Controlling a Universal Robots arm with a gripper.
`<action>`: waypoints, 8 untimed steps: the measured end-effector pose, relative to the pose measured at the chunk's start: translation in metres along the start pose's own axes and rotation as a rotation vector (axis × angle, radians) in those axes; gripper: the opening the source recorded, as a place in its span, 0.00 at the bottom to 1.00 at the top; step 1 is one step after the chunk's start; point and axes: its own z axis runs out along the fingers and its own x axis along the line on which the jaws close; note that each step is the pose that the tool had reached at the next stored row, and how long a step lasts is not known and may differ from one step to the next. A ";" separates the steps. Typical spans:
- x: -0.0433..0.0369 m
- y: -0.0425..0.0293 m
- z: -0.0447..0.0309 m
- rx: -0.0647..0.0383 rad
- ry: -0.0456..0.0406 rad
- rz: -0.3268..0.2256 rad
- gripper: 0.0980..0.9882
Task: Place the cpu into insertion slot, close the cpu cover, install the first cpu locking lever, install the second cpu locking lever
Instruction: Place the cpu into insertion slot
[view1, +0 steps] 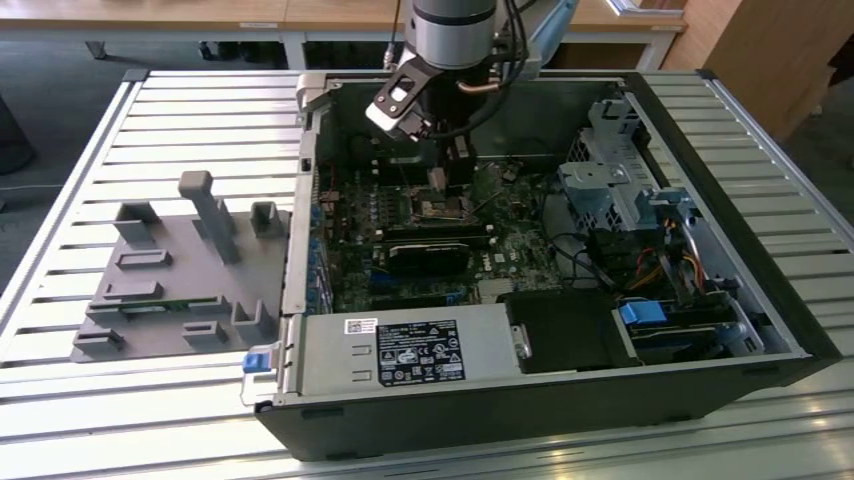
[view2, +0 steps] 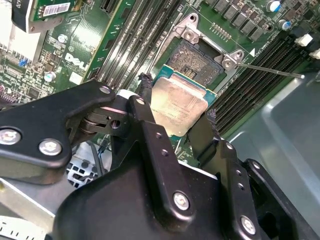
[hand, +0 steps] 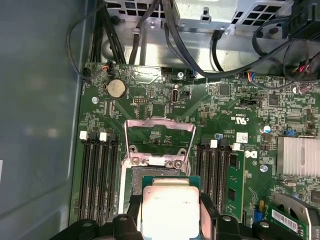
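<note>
The cpu (view2: 180, 112) hangs pinched by its edges in the gripper (view2: 176, 100), just short of the insertion slot (view2: 197, 57) and not yet seated. Squaring its corners to the socket and lowering it flat, without sliding, seems wise. The first wrist view shows the cpu cover (hand: 160, 123) raised open. The second wrist view shows a thin locking lever (view2: 270, 70) reaching out from the socket's side.

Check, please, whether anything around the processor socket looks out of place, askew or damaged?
Nothing looks damaged or spilled. The cpu is not seated: the pincer grips it by two opposite edges close by the insertion slot, whose cpu cover stands flipped open. That looks like work in progress rather than a fault.
</note>
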 end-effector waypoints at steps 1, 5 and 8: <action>0.0000 -0.0001 0.0003 0.000 -0.0001 0.000 0.50; 0.0002 -0.0004 0.0039 0.000 -0.0001 0.000 0.50; 0.0008 -0.0009 0.0078 0.000 -0.0001 0.001 0.50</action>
